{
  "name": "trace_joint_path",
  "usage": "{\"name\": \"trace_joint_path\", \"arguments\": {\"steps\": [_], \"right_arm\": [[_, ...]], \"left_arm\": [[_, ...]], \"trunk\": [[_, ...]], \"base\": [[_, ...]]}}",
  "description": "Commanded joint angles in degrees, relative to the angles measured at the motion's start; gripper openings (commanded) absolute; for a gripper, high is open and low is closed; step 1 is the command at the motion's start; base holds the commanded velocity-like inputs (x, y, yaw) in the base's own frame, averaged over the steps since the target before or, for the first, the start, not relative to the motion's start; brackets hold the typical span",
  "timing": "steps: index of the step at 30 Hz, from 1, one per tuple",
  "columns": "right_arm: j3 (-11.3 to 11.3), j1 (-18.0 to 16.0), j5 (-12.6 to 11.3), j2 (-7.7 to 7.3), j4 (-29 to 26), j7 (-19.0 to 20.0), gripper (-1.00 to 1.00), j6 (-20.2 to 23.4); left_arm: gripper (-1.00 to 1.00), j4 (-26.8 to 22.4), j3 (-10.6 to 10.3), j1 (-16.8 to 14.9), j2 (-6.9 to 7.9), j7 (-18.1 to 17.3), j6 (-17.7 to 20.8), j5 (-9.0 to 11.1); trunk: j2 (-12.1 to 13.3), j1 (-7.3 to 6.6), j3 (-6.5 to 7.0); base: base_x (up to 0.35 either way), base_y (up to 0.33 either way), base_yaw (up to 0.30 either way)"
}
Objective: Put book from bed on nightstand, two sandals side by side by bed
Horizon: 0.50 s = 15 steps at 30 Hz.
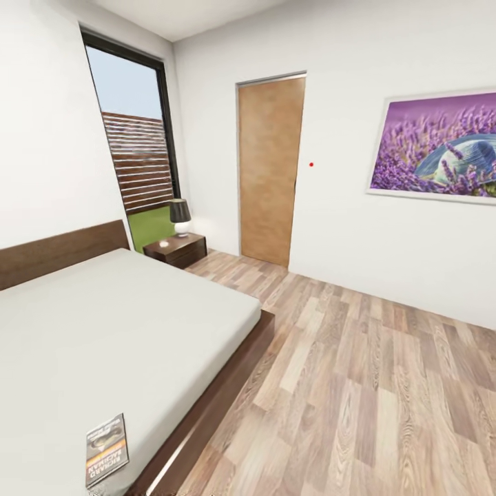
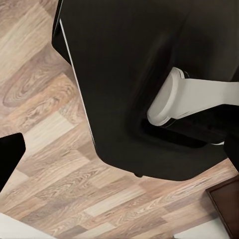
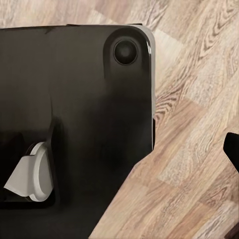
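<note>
The book [image 1: 107, 449], a thin paperback with a grey pictured cover and an orange band, lies flat on the near corner of the bed [image 1: 124, 331], close to the mattress edge. A small dark-brown nightstand [image 1: 187, 244] stands at the bed's far side under the window. The sandals are out of view. A dark fingertip [image 2: 10, 157] of my left gripper sits at the frame's edge over the wood floor, and a fingertip [image 3: 232, 149] of my right gripper does the same. Nothing is between the fingers of either gripper.
A black-shaded lamp [image 1: 180, 215] and a small object stand on the nightstand. A brown door [image 1: 270, 169] and a lavender picture [image 1: 437, 145] are on the far wall. Wood-plank floor [image 1: 358, 386] spreads right of the bed. My black base [image 2: 134, 84] is below both wrists.
</note>
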Motion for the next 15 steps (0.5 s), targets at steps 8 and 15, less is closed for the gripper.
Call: {"name": "trace_joint_path", "arguments": {"steps": [8,15], "right_arm": [[0.4,0.0,-0.6,-0.06,-0.2,0.0,1.0,-0.2],[0.4,0.0,-0.6,-0.06,-0.1,0.0,1.0,-0.2]], "left_arm": [[1.0,-0.2,-0.3,0.0,0.07,0.0,0.3,0.6],[1.0,-0.2,-0.2,0.0,0.05,0.0,0.4,0.6]], "trunk": [[-0.1,0.04,-0.24],[-0.1,0.04,-0.38]], "base": [[0.0,0.0,0.289],[0.0,0.0,0.289]]}}
